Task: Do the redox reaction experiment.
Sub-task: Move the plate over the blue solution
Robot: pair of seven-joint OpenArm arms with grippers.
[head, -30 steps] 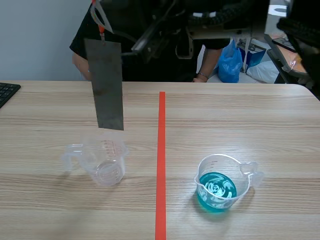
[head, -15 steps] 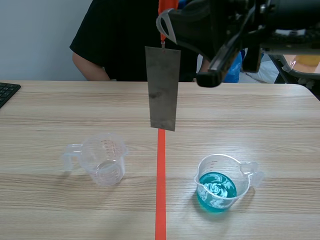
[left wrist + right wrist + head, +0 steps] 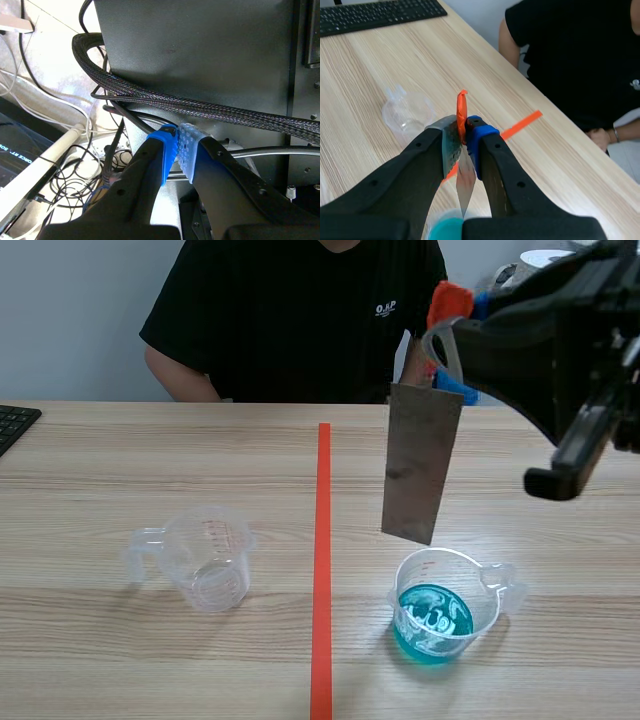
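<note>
Item 1 – right gripper: clenched on an orange-red clip holding a thin grey rectangular metal sheet. The two pads are pressed against either side of the clip, with the sheet below them. The clip's orange-red end sticks up above the fingertips.

Item 2 – the grey metal sheet: hangs down from that grip, slightly tilted, over the table's right half. Its lower edge is just above the far rim of item 3 and is not in the liquid.

Item 3 – clear plastic measuring cup with blue-green liquid: stands upright right of the tape line, toward the table's near edge, with its handle pointing to the right edge.

Item 4 – empty clear plastic measuring cup: stands upright on the left half, well apart from item 3, with its handle toward the left edge.

Item 5 – left gripper: fingers closed together, blue pads meeting with nothing between them. It faces a black panel and braided black cables, away from the tabletop.

Item 6 – black keyboard: at the table's left edge.

Item 7 – person in a black T-shirt: seated behind the far edge.
</note>
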